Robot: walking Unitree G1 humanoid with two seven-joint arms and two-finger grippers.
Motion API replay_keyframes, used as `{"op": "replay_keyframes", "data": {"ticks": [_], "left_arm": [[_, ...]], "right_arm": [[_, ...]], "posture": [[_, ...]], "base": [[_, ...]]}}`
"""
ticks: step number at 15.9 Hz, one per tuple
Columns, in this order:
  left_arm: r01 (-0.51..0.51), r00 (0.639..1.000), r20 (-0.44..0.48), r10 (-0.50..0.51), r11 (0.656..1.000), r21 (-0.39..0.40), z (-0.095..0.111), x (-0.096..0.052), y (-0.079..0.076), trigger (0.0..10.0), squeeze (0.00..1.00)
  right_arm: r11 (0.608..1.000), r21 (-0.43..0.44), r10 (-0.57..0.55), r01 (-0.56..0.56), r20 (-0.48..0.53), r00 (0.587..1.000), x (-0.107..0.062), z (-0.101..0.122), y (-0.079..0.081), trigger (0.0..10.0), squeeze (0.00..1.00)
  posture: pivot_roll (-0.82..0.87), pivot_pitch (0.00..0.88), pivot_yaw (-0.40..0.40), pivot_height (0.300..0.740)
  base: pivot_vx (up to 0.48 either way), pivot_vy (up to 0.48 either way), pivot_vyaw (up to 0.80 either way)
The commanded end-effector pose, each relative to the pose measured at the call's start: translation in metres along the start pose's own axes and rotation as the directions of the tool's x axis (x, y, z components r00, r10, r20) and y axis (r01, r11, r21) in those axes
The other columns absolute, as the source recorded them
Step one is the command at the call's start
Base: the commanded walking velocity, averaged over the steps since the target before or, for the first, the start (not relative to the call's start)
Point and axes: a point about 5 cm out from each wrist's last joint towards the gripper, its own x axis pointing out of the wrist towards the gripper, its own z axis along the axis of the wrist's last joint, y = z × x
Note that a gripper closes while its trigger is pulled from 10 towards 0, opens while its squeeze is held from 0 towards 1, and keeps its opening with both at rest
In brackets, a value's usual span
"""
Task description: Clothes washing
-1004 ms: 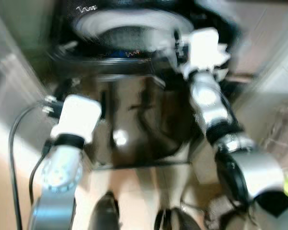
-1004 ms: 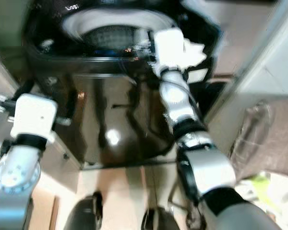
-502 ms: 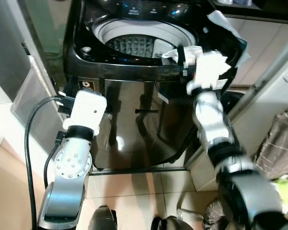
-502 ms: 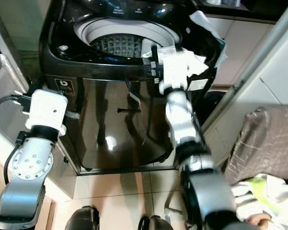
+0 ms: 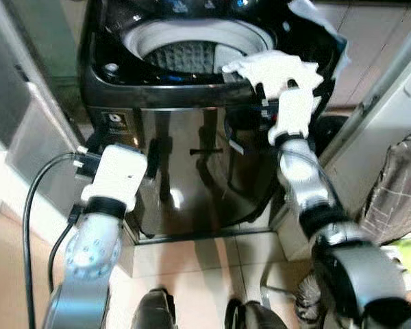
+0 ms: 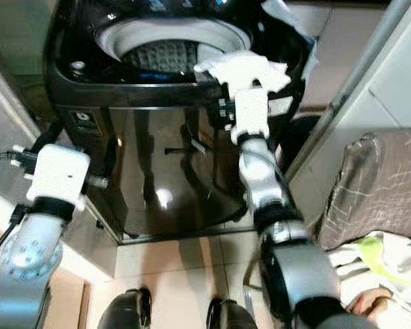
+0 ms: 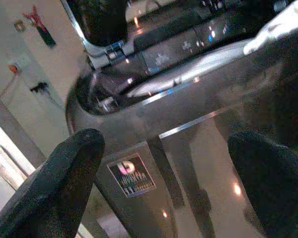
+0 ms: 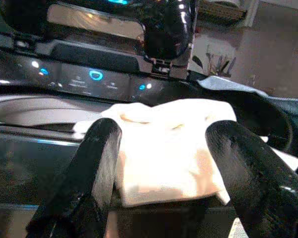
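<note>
Your right end effector [image 8: 161,163] is raised to the front rim of the washing machine [image 5: 192,178], its two black fingers [image 8: 97,168] spread apart with a white cloth [image 8: 166,148] between and just beyond them. You are not gripping the cloth: it lies draped over the machine's front right edge [image 5: 277,67], partly over the opening of the drum [image 5: 192,55], and the fingers stand either side of it without pinching. Behind the cloth you can see the lit control panel [image 8: 89,74] with its blue lights.

Your left end effector [image 7: 164,183] is lower, held in front of the machine's glossy dark front panel near its left corner, fingers wide apart and holding nothing. A small label [image 7: 131,176] on the panel sits between them. A black cable [image 5: 31,205] loops from the left wrist.

To your right, a grey-brown bundle of fabric [image 6: 377,185] rests by the wall, with pale laundry [image 6: 380,264] below it, near a person's hand [image 6: 370,300].
</note>
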Motion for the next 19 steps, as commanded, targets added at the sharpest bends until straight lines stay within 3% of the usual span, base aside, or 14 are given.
{"op": "replay_keyframes", "data": {"ticks": [1, 8, 11, 13, 19], "left_arm": [[0.004, 1.0, 0.01, -0.004, 1.0, 0.005, 0.005, -0.002, 0.002, 10.0, 0.0], [-0.015, 0.999, -0.048, 0.016, 1.0, 0.02, 0.007, -0.024, 0.009, 10.0, 0.0], [-0.026, 0.998, -0.062, 0.027, 0.999, 0.023, 0.008, -0.028, 0.01, 10.0, 0.0], [-0.032, 0.997, -0.075, 0.034, 0.999, 0.018, 0.009, -0.031, 0.008, 10.0, 0.0], [-0.037, 0.996, -0.086, 0.038, 0.999, 0.009, 0.006, -0.028, 0.004, 10.0, 0.0]], "right_arm": [[1.0, -0.005, -0.008, 0.008, -0.016, 1.0, 0.002, -0.001, -0.001, 10.0, 0.0], [0.999, -0.052, -0.003, -0.004, -0.135, 0.991, 0.022, 0.004, 0.006, 10.0, 0.0], [0.998, -0.061, 0.003, -0.009, -0.106, 0.994, 0.033, 0.018, 0.009, 10.0, 0.0], [0.997, -0.065, 0.043, -0.047, -0.067, 0.997, 0.047, 0.041, 0.018, 10.0, 0.0], [0.995, -0.028, 0.094, -0.094, 0.025, 0.995, 0.062, 0.075, 0.035, 10.0, 0.0]], "posture": [[0.24, 0.228, -0.008, 0.74], [0.32, 0.28, -0.026, 0.74], [0.33, 0.286, -0.037, 0.74], [0.33, 0.284, -0.05, 0.74], [0.32, 0.259, -0.064, 0.74]], "base": [[0.0, 0.0, 0.0], [0.0, 0.0, 0.0], [0.0, 0.0, 0.0], [0.0, 0.0, 0.0], [0.0, 0.0, 0.0]]}}
